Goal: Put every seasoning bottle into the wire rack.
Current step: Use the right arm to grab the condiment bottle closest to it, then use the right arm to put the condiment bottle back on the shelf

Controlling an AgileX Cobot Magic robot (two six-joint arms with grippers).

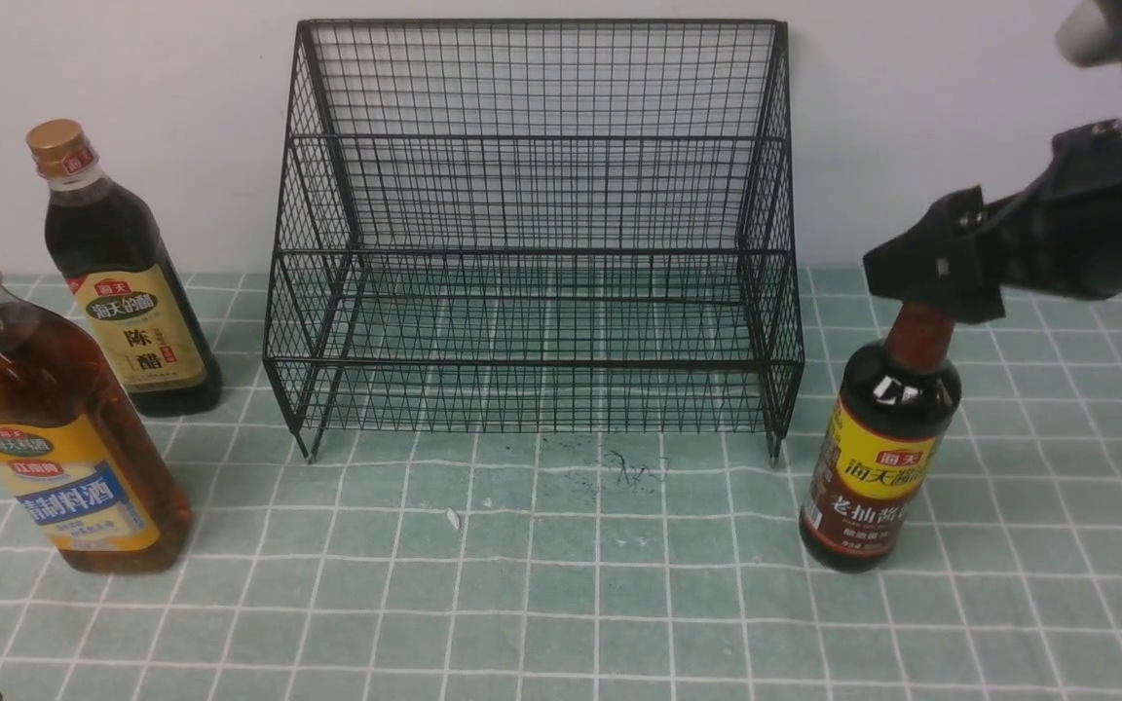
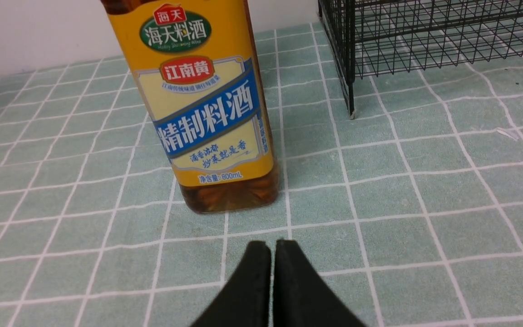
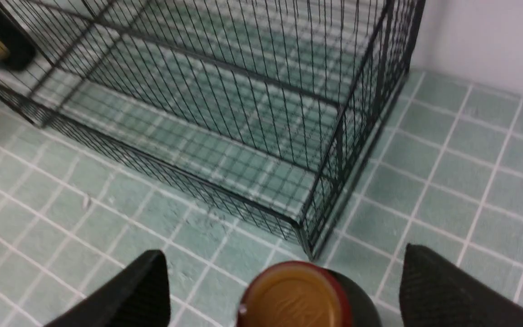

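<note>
The black wire rack (image 1: 532, 234) stands empty at the back middle of the cloth. Left of it are the dark bottle with a beige label and tan cap (image 1: 128, 292) and, nearer, the amber bottle with a yellow-blue label (image 1: 45, 428). The slim-necked dark bottle with a yellow-maroon label (image 1: 878, 458) stands upright by the rack's right front foot. My right gripper (image 3: 284, 256) hangs open over its cap (image 3: 295, 295), one finger on either side, neither touching it. My left gripper (image 2: 272, 245) is shut and empty, low over the cloth just in front of the amber bottle (image 2: 202, 104).
A green checked cloth (image 1: 561, 604) covers the table and a white wall (image 1: 912, 117) rises right behind the rack. A small white scrap (image 1: 453, 518) and dark scuff marks (image 1: 619, 467) lie on the cloth in front of the rack.
</note>
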